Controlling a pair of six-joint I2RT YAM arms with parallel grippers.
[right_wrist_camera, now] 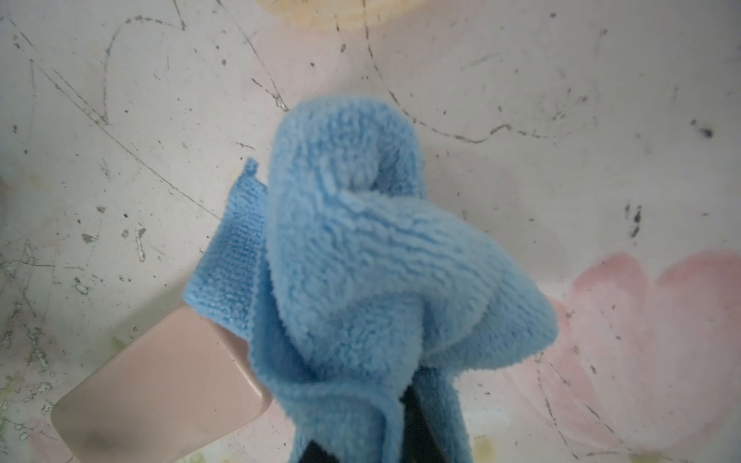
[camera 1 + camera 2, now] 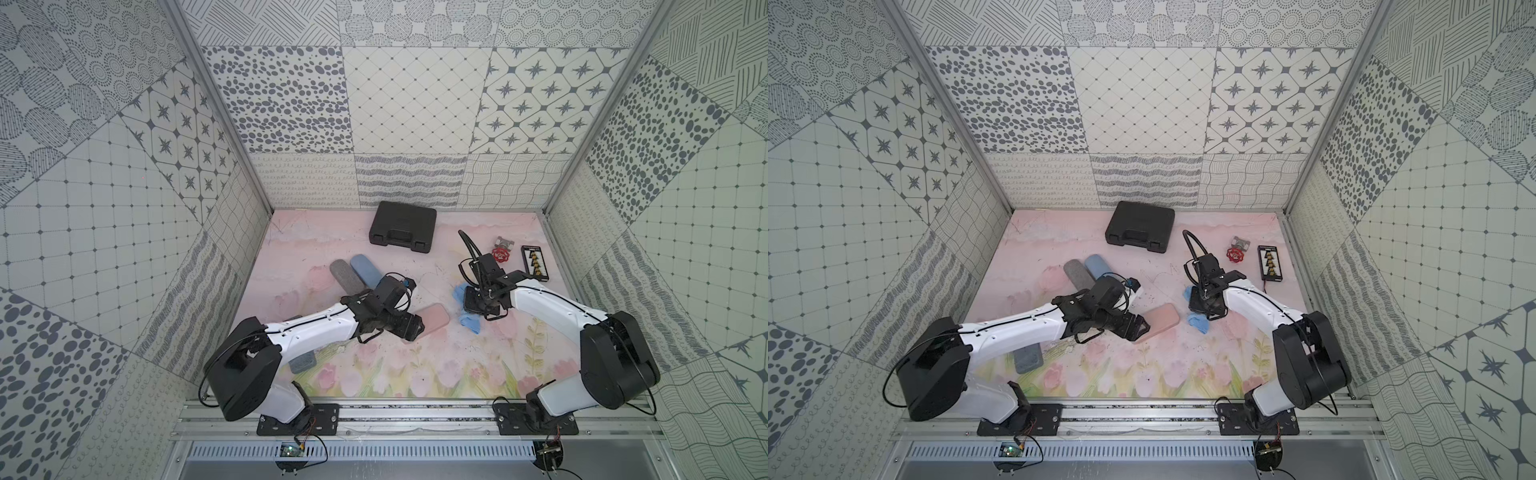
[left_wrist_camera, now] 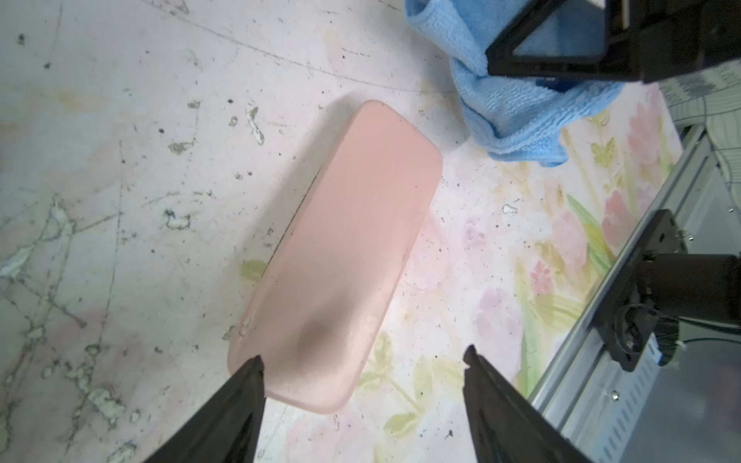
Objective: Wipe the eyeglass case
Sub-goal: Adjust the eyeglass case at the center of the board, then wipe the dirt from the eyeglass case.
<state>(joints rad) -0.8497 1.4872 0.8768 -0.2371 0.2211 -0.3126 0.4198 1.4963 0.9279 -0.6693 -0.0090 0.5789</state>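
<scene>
A pink eyeglass case lies flat on the flowered mat near the middle. In the left wrist view the case has one end between my fingers. My left gripper stands open just over that end, one fingertip at its corner, the other well clear of it. My right gripper is shut on a fluffy blue cloth. The cloth hangs just beyond the case's far end, and its folds hide most of the fingers.
A grey case and a blue case lie side by side behind the left arm; another grey one sits under that arm. A black tool case stands at the back, a red valve and a black connector board at the right.
</scene>
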